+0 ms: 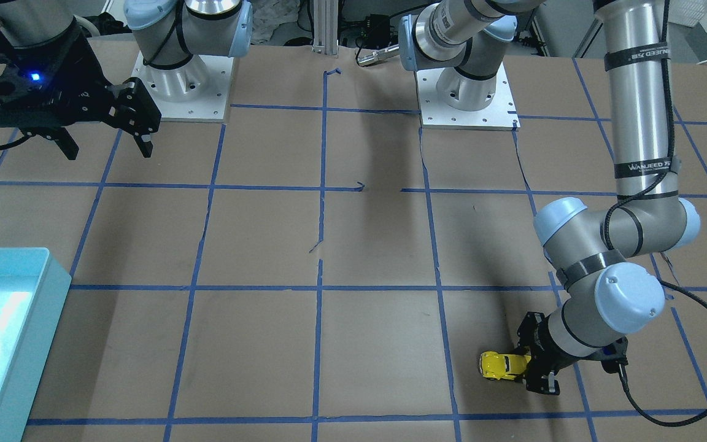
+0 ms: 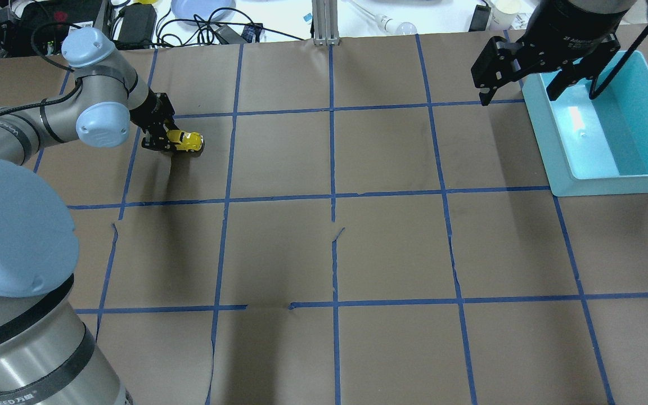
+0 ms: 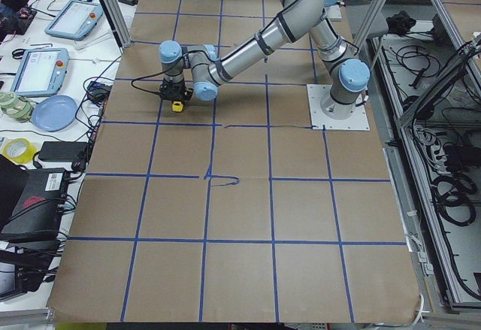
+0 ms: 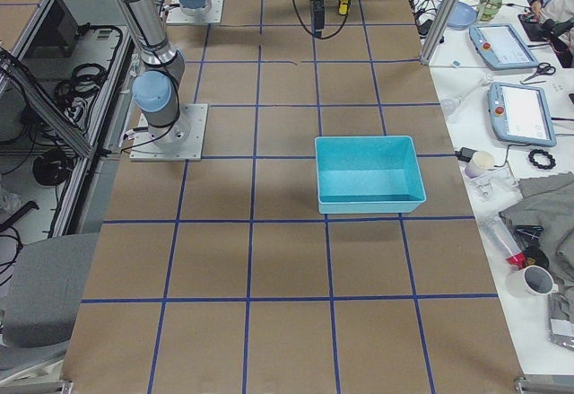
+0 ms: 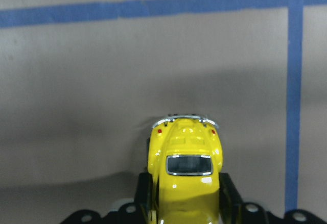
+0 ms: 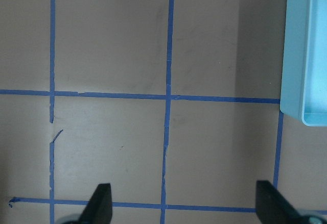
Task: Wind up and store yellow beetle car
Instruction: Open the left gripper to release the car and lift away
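1. The left jaws are closed tight on the flanks of the yellow beetle car (image 5: pixel 185 173) and hold nothing else. The car sits wheels-down on the desk (image 2: pixel 391 247), well apart from the teal bin (image 2: pixel 611 185).
2. To wind it well, I would press the wheels firmly down and drag straight along the car's own length, without tilting or letting it slip.
3. The right jaws, spread wide and empty, hang high over the bare desk beside the bin.
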Action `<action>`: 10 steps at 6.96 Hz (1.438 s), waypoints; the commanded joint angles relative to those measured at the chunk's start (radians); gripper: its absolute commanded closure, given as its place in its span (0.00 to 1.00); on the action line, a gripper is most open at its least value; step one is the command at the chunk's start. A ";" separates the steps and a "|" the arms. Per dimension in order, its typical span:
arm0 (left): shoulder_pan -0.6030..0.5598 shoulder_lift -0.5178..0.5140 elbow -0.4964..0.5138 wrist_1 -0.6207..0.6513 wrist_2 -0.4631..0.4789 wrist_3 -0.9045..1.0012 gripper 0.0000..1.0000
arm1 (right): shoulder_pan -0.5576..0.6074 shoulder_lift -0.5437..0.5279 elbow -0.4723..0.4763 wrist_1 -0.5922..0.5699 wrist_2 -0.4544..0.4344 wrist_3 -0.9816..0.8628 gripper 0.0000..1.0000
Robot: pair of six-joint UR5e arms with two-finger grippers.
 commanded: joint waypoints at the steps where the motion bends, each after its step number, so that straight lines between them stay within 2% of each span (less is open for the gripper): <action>1: 0.045 0.000 0.001 0.000 -0.004 0.005 1.00 | 0.000 0.000 0.000 0.000 0.000 0.000 0.00; 2: 0.048 -0.002 -0.002 0.000 -0.001 0.004 1.00 | 0.000 0.000 0.000 0.000 0.000 0.000 0.00; 3: 0.048 -0.002 0.001 0.000 -0.001 0.002 0.68 | 0.000 0.000 0.000 0.000 0.000 0.000 0.00; 4: 0.048 -0.002 0.001 0.001 -0.002 -0.005 0.16 | 0.000 0.000 0.000 0.000 0.000 0.000 0.00; 5: 0.048 -0.002 0.001 0.018 -0.002 -0.001 0.08 | 0.000 0.000 0.000 0.000 0.000 0.000 0.00; 8: 0.048 0.025 0.009 0.061 -0.004 0.034 0.05 | 0.000 0.000 0.000 0.000 0.000 0.000 0.00; 10: 0.037 0.074 0.013 0.048 -0.002 0.355 0.04 | 0.000 0.000 0.000 0.000 0.000 0.000 0.00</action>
